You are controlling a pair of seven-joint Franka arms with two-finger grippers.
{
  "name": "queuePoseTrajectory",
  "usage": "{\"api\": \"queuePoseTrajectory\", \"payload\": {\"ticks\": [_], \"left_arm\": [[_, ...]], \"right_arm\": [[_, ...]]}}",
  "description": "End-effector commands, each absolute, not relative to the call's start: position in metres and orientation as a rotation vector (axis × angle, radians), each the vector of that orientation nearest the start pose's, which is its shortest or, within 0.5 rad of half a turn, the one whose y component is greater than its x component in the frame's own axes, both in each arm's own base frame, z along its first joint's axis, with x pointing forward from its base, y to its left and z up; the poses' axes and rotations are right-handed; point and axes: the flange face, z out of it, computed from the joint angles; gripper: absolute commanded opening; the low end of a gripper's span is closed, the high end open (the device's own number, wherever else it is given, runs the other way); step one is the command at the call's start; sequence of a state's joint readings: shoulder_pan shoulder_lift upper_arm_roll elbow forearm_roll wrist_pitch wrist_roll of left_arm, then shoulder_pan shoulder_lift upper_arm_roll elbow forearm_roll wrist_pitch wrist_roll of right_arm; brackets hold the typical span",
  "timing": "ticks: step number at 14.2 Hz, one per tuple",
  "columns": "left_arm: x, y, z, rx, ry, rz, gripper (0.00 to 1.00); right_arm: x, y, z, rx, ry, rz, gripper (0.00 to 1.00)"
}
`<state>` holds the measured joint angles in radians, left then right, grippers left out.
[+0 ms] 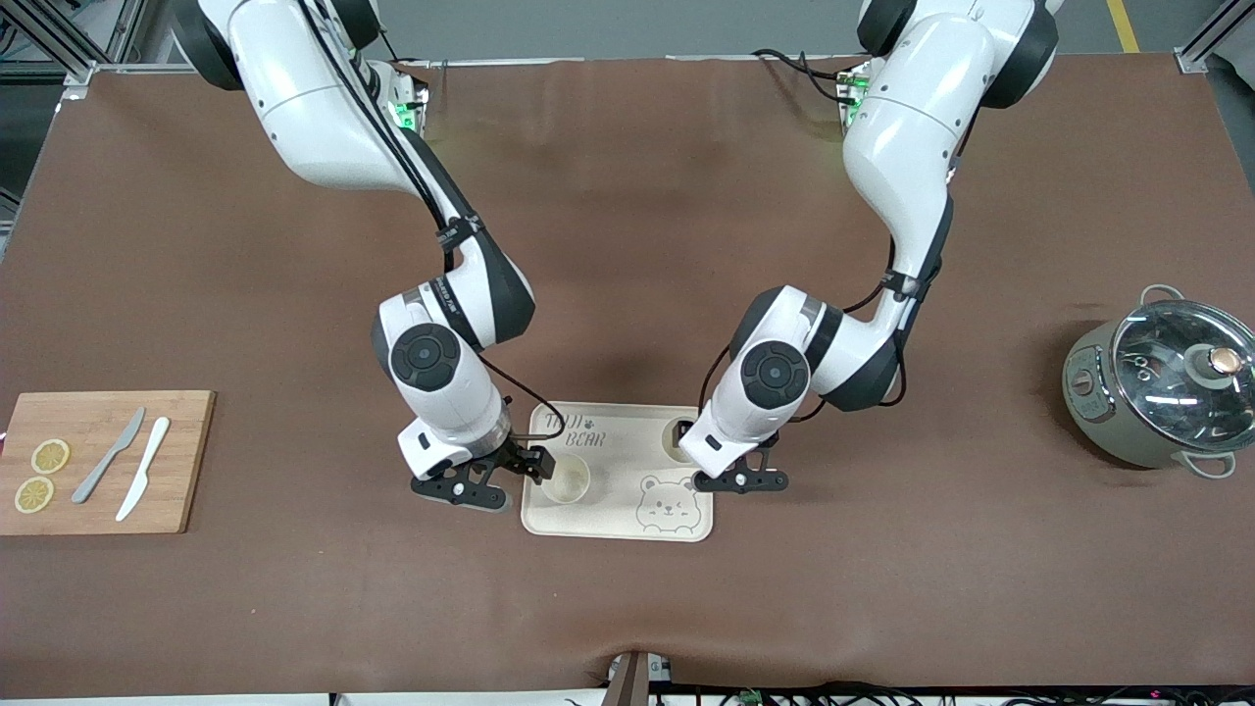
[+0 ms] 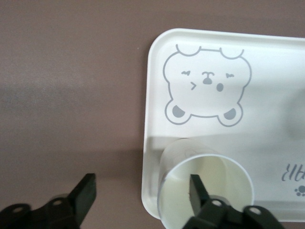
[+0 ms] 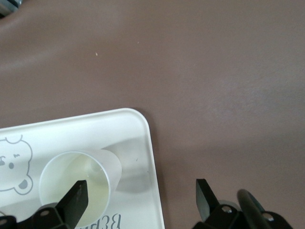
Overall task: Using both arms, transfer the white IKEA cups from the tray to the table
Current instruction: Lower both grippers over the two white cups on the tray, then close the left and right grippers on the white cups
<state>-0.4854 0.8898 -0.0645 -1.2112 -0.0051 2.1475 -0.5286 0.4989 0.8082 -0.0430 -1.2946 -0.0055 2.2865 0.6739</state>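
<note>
Both white cups stand upright on the bear tray [image 1: 627, 525].

The left gripper [image 2: 143, 191] is low over the tray's corner at the left arm's end. Its fingers are spread apart and grasp nothing. One finger [image 2: 196, 190] reaches inside the cup [image 2: 209, 191] and the other is outside the tray, so the cup wall and tray rim lie between them.

The right gripper [image 3: 143, 200] is low at the tray's edge toward the right arm's end, also released. One finger [image 3: 77, 198] is over the other cup [image 3: 76, 183] and the other over bare table [image 3: 214, 95].
</note>
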Motion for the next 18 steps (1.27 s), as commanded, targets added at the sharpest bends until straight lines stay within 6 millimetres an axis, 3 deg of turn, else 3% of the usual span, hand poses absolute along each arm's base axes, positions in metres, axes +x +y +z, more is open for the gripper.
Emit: {"api": "queuePoseTrajectory", "payload": {"ticks": [1, 8, 18], "left_arm": [[0.659, -0.387, 0.237, -3.187, 0.003, -0.041, 0.45], [0.652, -0.400, 0.237, -3.188, 0.045, -0.043, 0.01], [0.654, -0.397, 0.254, -3.190, 0.083, -0.062, 0.00]], "right_arm": [[0.679, 0.359, 0.272, -3.044, 0.278, -0.312, 1.00], [0.680, 0.362, 0.247, -3.034, 0.268, -0.336, 1.00], [0.680, 0.363, 0.221, -3.021, 0.260, -0.364, 1.00]]}}
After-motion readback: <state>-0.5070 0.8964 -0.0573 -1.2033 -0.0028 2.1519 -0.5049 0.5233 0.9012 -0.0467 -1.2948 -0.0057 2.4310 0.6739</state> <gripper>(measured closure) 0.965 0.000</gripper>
